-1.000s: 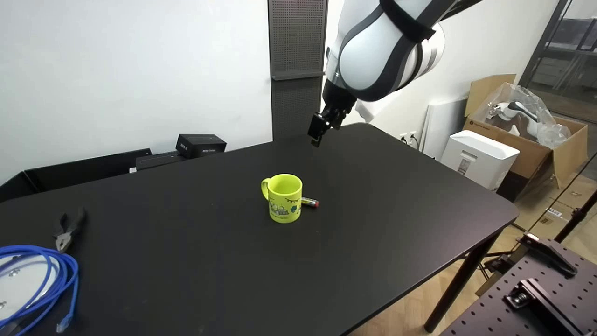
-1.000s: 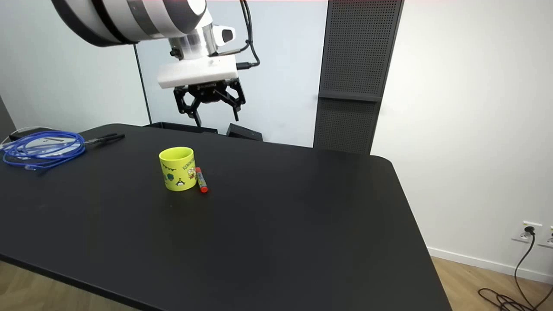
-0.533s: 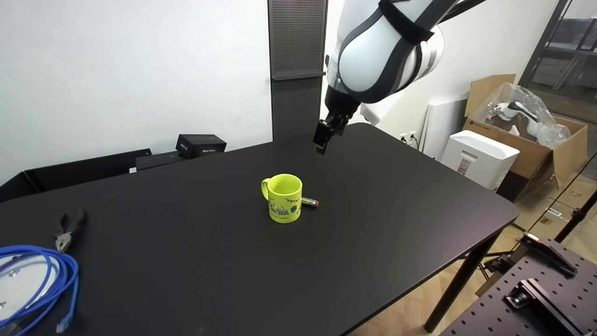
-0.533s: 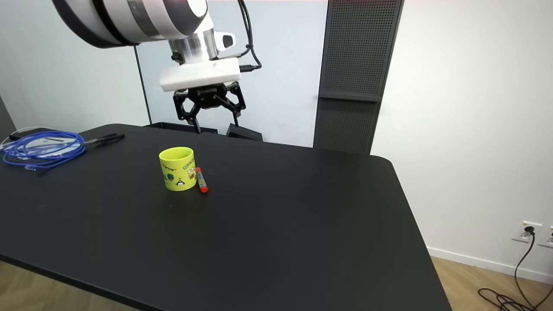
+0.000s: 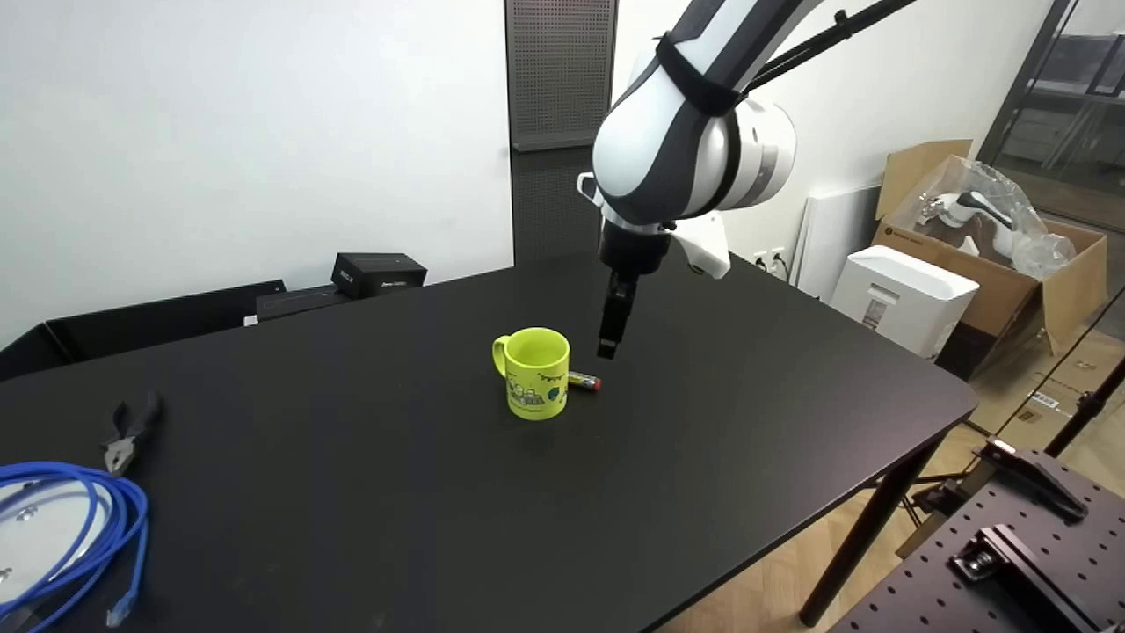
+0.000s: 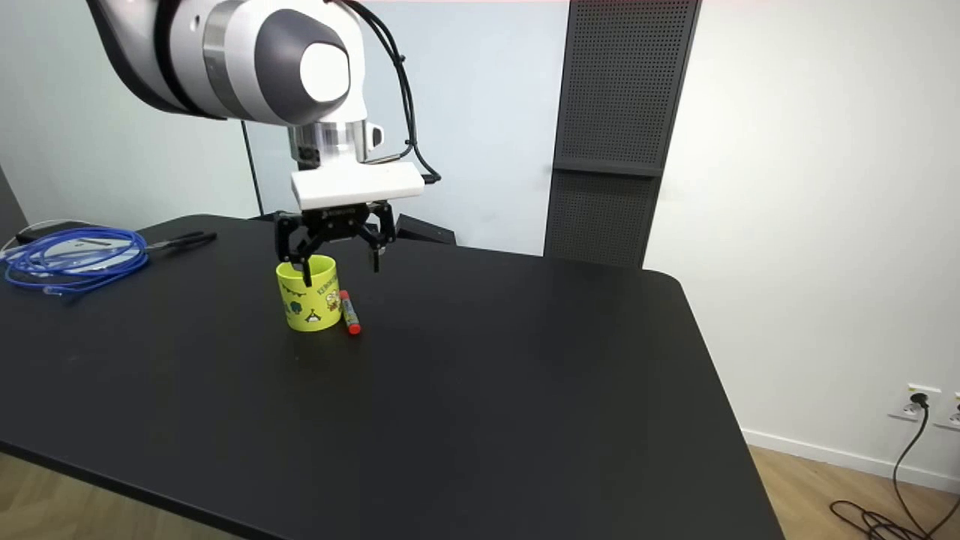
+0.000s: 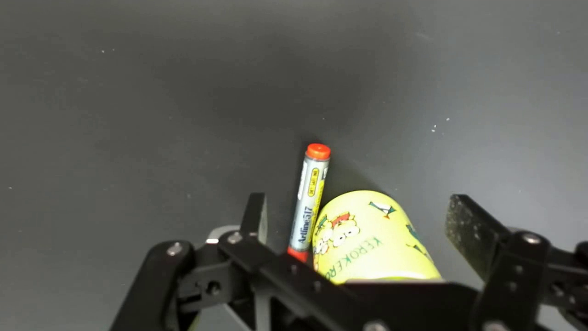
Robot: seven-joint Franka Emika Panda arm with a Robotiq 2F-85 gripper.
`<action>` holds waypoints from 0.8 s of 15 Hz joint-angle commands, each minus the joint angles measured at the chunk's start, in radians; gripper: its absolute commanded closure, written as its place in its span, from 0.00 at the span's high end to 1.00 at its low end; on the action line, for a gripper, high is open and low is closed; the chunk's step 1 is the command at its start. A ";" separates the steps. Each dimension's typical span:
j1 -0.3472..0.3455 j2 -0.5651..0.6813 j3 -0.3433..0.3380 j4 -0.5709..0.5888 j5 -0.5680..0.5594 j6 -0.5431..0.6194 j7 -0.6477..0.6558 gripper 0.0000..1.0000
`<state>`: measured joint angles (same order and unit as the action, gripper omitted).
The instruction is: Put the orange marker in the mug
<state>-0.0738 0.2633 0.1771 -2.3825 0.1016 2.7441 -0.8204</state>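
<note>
The mug (image 5: 537, 387) stands upright on the black table, bright yellow-green with cartoon print; it also shows in an exterior view (image 6: 311, 304) and the wrist view (image 7: 367, 234). The orange marker (image 6: 349, 313) lies flat close beside the mug, with a grey labelled barrel and orange-red ends. In an exterior view (image 5: 585, 381) the mug hides part of it; in the wrist view (image 7: 310, 197) it is nearly whole. My gripper (image 6: 342, 274) is open and empty above the mug and marker. In the wrist view its fingers (image 7: 358, 202) are spread wide to either side of both.
A coil of blue cable (image 6: 82, 259) lies on the table with pliers (image 5: 127, 440) next to it. Black boxes (image 5: 380, 274) stand behind the table's back edge. A white box (image 5: 905, 299) and a cardboard box (image 5: 1011, 272) stand beyond the table.
My gripper has come down toward the mug and marker, its fingers still apart. In an exterior view one finger now overlaps the mug's rim. The mug and marker have not moved.
</note>
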 commanded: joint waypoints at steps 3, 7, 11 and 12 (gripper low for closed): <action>-0.041 0.064 0.012 0.064 -0.015 -0.050 -0.145 1.00; 0.033 0.083 -0.076 0.063 -0.150 -0.015 -0.014 1.00; 0.117 0.115 -0.187 0.066 -0.318 0.091 0.234 1.00; 0.145 0.125 -0.222 0.070 -0.374 0.112 0.304 1.00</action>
<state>-0.0094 0.3532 0.0474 -2.3430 -0.1442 2.8096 -0.7083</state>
